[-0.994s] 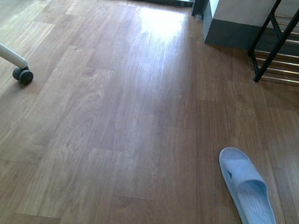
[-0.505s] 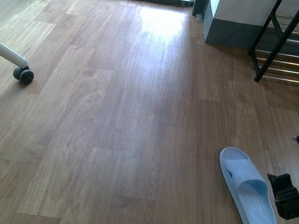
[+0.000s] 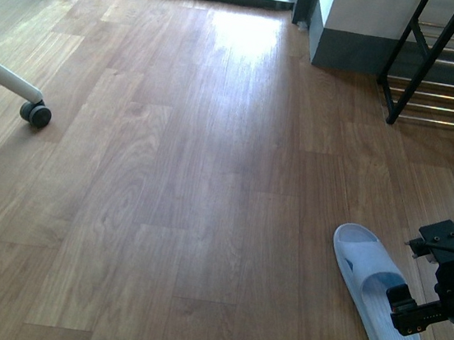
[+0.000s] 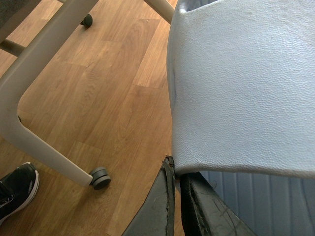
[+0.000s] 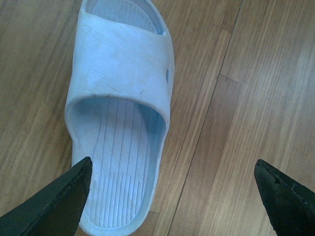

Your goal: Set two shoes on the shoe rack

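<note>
A pale blue-white slide point(image 3: 374, 292) lies sole-down on the wooden floor at the front right. My right gripper point(image 3: 407, 271) hovers over its heel end, open. In the right wrist view the same slide point(image 5: 123, 98) fills the left side. There the right gripper point(image 5: 172, 167) has one fingertip over the slide's heel and the other over bare floor, wide apart. A second slide point(image 4: 241, 88) fills the left wrist view, with my left gripper point(image 4: 176, 169) shut on the strap's edge. The shoe rack point(image 3: 453, 82), black frame with chrome bars, stands at the back right.
A white leg with a dark caster point(image 3: 35, 114) reaches in at the left. A grey-based wall corner point(image 3: 351, 36) stands beside the rack. Under the left arm are a white frame leg point(image 4: 39, 123), a caster point(image 4: 101, 178) and a black sneaker point(image 4: 17, 189).
The right gripper came in from the right edge and moved left over the heel of the slide on the floor. The slide has not moved.
</note>
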{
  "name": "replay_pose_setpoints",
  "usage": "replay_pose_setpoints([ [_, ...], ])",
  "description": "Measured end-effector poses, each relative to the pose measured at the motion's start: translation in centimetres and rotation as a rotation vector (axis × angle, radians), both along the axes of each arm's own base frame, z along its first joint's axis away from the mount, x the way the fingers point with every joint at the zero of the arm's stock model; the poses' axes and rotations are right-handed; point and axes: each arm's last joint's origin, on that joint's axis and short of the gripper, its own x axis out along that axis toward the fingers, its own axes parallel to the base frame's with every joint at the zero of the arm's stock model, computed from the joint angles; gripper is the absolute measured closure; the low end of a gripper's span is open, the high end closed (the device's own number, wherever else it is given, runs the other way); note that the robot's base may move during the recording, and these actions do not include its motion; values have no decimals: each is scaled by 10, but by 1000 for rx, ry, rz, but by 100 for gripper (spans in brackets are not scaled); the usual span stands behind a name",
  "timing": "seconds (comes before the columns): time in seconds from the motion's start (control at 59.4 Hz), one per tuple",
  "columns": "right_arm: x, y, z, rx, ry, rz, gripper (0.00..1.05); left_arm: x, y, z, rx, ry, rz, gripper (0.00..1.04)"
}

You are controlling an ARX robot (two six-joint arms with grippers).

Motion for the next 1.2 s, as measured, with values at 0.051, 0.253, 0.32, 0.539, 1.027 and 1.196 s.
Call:
replay_pose_setpoints([
  [0.051,4,0,-6,1,0,-6,9,0,0,0,0,0,0,103],
  [0.253,15,1,-23,-1,-9,2,9,0,0,0,0,0,0,103],
  [0.32,21,1,-28,-2,-15,3,9,0,0,0,0,0,0,103],
  [0.539,32,1,-44,-5,-22,5,9,0,0,0,0,0,0,103],
  [1.027,47,15,-69,-8,-79,61,62,0,0,0,0,0,0,103],
  [1.196,46,15,-70,-10,-98,48,84,0,0,0,0,0,0,103],
])
